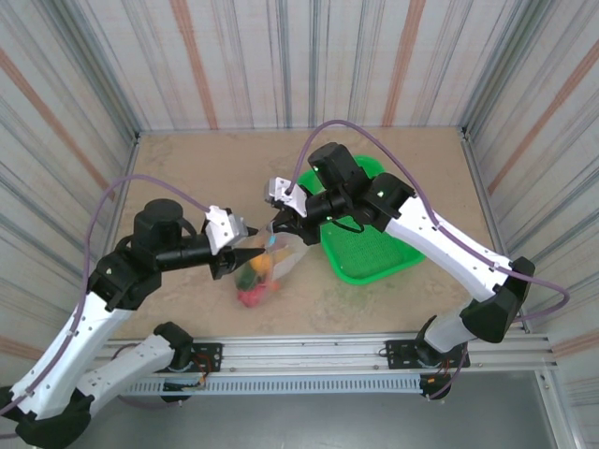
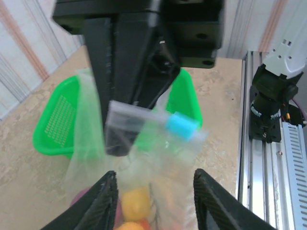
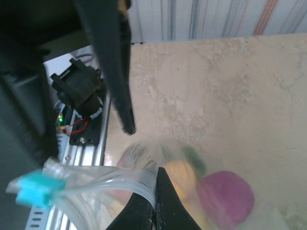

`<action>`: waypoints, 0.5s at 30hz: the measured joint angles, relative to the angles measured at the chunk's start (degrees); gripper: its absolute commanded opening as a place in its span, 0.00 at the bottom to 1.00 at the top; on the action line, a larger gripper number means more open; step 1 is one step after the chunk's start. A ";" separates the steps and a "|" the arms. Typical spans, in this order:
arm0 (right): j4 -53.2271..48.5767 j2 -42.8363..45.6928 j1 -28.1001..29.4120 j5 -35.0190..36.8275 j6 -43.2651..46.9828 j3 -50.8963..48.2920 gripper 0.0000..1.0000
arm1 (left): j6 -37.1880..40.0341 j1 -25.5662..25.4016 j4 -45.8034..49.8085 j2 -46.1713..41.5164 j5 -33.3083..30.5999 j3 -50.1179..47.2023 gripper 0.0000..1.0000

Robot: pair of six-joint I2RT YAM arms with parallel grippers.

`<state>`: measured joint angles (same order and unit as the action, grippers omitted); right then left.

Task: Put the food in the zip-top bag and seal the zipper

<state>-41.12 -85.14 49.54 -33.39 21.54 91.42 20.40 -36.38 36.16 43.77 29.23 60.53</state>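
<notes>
Well, right gripper (image 3: 154,184) pinches the bag (image 1: 273,260) tight by its mouth beside the basket (image 1: 374,254), food (image 1: 255,279) low inside. Left gripper (image 2: 154,184) straddles it, jaws half apart. If the pinch slips, food spills, since the zipper (image 2: 139,115) seems unsealed.

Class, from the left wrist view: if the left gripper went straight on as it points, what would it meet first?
The left gripper would most likely meet the zip-top bag first, hanging ahead between its open jaws, its top pinched by the right gripper; depth is unclear.
</notes>
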 measured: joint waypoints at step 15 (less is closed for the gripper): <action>-0.17 -5.16 0.42 6.86 -17.11 5.14 0.00 | -2.86 -2.38 -5.99 -7.76 -20.50 -5.70 0.53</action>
<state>-41.30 -90.30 49.95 -26.52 4.43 96.55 17.54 -38.76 30.17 36.01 8.73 54.83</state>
